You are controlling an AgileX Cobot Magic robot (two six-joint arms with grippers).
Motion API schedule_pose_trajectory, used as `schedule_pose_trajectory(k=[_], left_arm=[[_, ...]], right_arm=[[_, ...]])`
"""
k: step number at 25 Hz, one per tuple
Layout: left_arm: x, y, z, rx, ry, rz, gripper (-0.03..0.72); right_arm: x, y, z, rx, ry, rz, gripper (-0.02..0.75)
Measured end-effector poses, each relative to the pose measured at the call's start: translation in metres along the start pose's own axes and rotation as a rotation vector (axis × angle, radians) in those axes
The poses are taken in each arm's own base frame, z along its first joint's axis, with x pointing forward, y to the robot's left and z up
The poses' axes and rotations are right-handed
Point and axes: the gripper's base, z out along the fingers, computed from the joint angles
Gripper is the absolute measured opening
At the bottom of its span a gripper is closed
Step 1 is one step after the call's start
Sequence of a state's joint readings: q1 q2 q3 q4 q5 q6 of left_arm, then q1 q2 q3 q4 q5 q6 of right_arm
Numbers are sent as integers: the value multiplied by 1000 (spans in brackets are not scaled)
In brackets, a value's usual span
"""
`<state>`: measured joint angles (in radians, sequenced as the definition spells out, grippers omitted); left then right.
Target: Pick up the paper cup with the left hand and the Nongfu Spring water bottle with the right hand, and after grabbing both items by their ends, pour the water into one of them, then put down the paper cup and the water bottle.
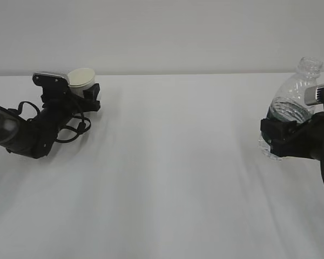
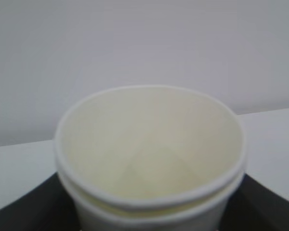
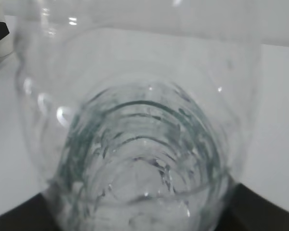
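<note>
On the bare table (image 1: 167,178), left pincer (image 1: 86,93) brackets the paper cup (image 1: 81,80); right pincer (image 1: 281,135) clamps the bottle (image 1: 294,97).

Looks like a lab or robot test bench, staged for recording: plain white tabletop (image 1: 167,178) covers the whole near area, bare pale grey wall (image 1: 162,32) across the far side, no furniture or household clutter. Two black robot arms, left arm (image 1: 27,129) and right arm (image 1: 308,143), reach in from either edge
</note>
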<state>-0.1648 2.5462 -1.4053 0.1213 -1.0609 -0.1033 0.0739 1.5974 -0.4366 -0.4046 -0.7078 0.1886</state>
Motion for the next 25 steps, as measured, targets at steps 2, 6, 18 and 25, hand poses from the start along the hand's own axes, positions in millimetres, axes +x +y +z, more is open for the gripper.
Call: schedule_pose_trajectory(k=[2,6,18,25], left_arm=[[-1,-1,1,9,22,8,524],[-13,-4,3,44,94,43,522],[-16,-1,-11,21,152,32,509],[-12,7,-31,-5,115,9,496]], right_arm=[[0,0,0,0,0,0,410],[0,0,0,0,0,0,410],[0,0,0,0,0,0,410],[0,0,0,0,0,0,410]])
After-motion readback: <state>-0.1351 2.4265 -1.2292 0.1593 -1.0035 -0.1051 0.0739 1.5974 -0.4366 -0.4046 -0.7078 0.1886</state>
